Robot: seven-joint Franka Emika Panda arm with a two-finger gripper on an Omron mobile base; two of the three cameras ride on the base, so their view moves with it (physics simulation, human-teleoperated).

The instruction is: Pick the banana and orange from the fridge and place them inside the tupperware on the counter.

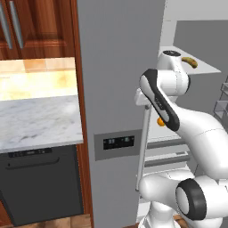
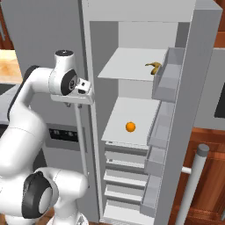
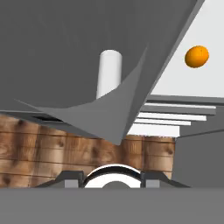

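The white arm (image 2: 30, 110) bends forward at elbow height, jaws wide open.

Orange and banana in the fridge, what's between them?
In the right base view, the upper white shelf separates them: the banana lies on it, the orange on the shelf below.

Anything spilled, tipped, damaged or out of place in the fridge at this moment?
Nothing stands out. The fridge stands open, the banana lies on the upper shelf, the orange sits on the shelf below, and nothing is spilled.
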